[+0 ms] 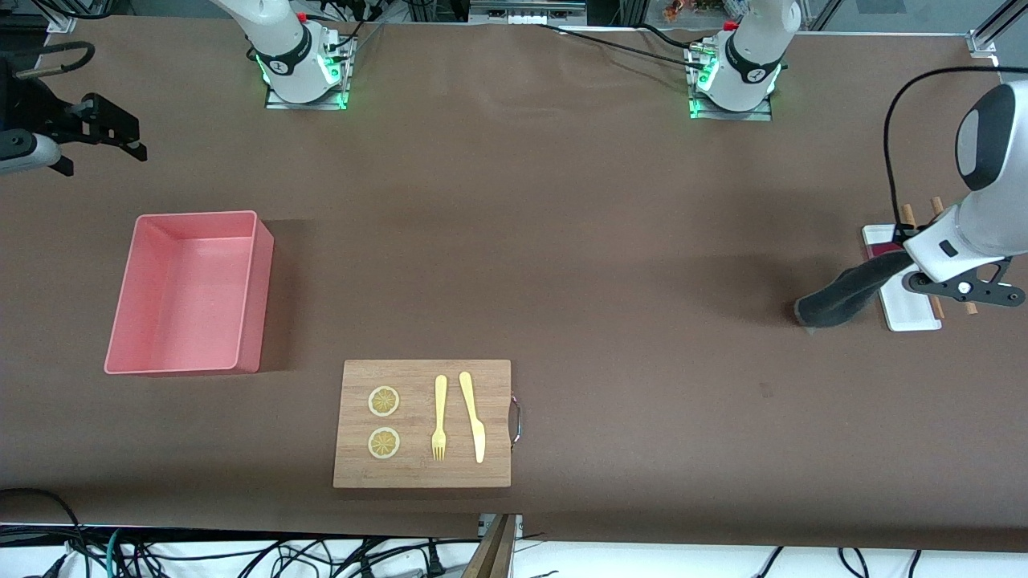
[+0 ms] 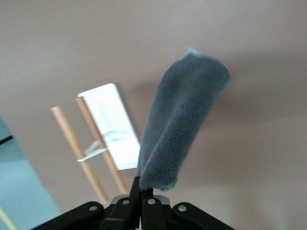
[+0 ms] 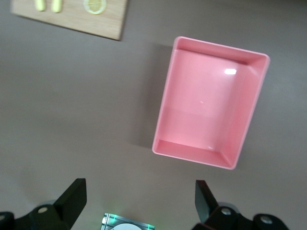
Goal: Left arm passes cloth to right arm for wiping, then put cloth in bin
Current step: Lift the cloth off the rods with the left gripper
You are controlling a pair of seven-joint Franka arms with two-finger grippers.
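My left gripper hangs over the white tray at the left arm's end of the table, shut on the cloth. The cloth shows mostly its grey face, with a bit of magenta by the fingers, and droops from the jaws toward the table beside the tray. In the left wrist view the cloth hangs folded from the closed left gripper. The pink bin stands toward the right arm's end. My right gripper waits up in the air near that end, open and empty. In the right wrist view the right gripper is wide apart beside the bin.
A small white tray with two wooden sticks lies under the left gripper. A wooden board with two lemon slices, a yellow fork and a knife lies nearer the front camera than the bin. The right arm's base shows below its jaws.
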